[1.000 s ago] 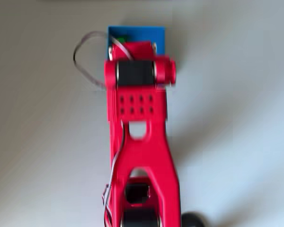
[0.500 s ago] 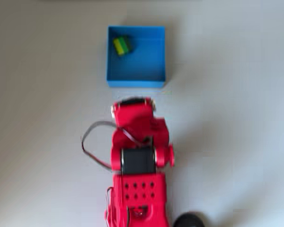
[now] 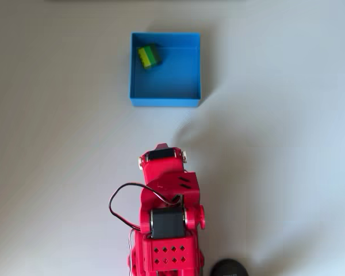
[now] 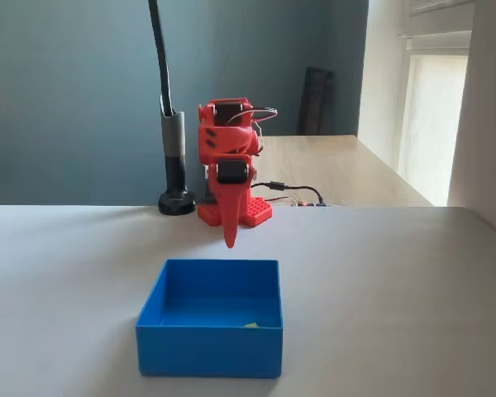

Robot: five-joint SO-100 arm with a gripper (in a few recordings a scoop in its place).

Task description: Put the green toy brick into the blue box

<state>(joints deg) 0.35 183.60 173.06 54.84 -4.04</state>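
Pale grey, smooth table [image 3: 57,144] is carrying everything. In the overhead view, the green toy brick [image 3: 148,56] is lying in the upper-left corner of the blue box [image 3: 194,69], a thin-walled glossy plastic tray. Since a second ago the red arm has been pulling back off the box, so the drop looks done. Its end effector [image 4: 229,236] is hanging pointed downward, fingers together.

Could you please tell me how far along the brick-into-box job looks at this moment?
Done: the green toy brick lies inside the blue box, in its upper-left corner in the overhead view. In hand: nothing; the gripper hangs pointed down above the table, apart from the box on the arm's side, its fingers together with nothing between them. Left: nothing visible, apart perhaps from parking the arm.
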